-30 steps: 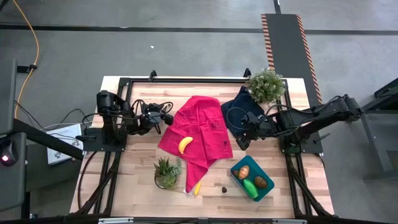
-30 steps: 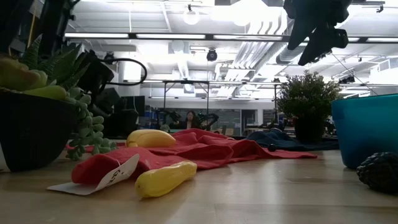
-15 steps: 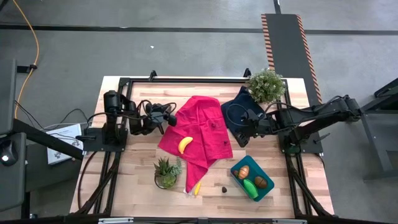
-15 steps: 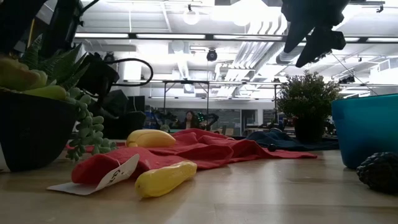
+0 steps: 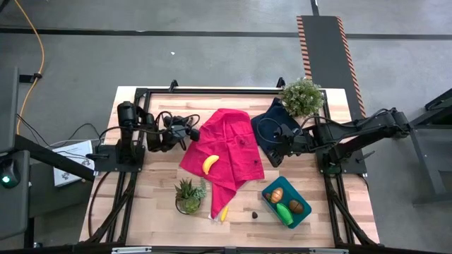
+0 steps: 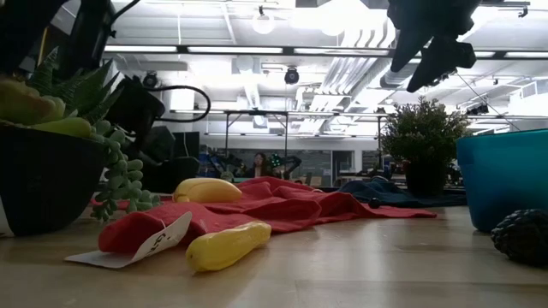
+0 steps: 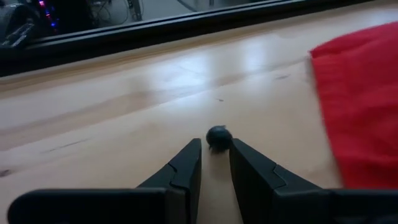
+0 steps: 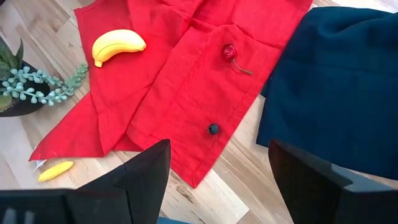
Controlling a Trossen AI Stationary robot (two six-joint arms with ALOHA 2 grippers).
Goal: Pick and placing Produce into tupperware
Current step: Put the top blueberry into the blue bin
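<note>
The teal tupperware (image 5: 304, 211) stands near the table's near right corner and holds an orange piece (image 5: 276, 195), a green piece (image 5: 284, 212) and a brown piece (image 5: 296, 206). One yellow banana (image 5: 210, 164) lies on the red cloth (image 5: 233, 144), and another (image 5: 223, 213) lies on the wood at the cloth's near tip. My left gripper (image 7: 215, 152) sits low over bare wood left of the cloth, open by a narrow gap, with a small dark ball (image 7: 217, 137) at its fingertips. My right gripper (image 8: 214, 180) hangs wide open above the seam between the red and navy cloths. My left gripper comes in low and nearly level from the table's left. The small dark ball (image 7: 217, 135) is just at its two fingertips. Whether they touch it, I cannot tell.
A succulent in a dark pot (image 5: 189, 195) stands near the front, and a leafy plant (image 5: 302, 97) stands at the far right on the navy cloth (image 5: 272, 125). A dark lump (image 5: 254, 212) lies left of the tub. A cherry (image 8: 229, 51) and a blueberry (image 8: 214, 129) lie on the red cloth.
My left gripper has moved toward the table's right, closer to the red cloth's left edge, and is still moving slowly. My right gripper has shifted slightly toward the table's left. The produce and cloths have not moved.
</note>
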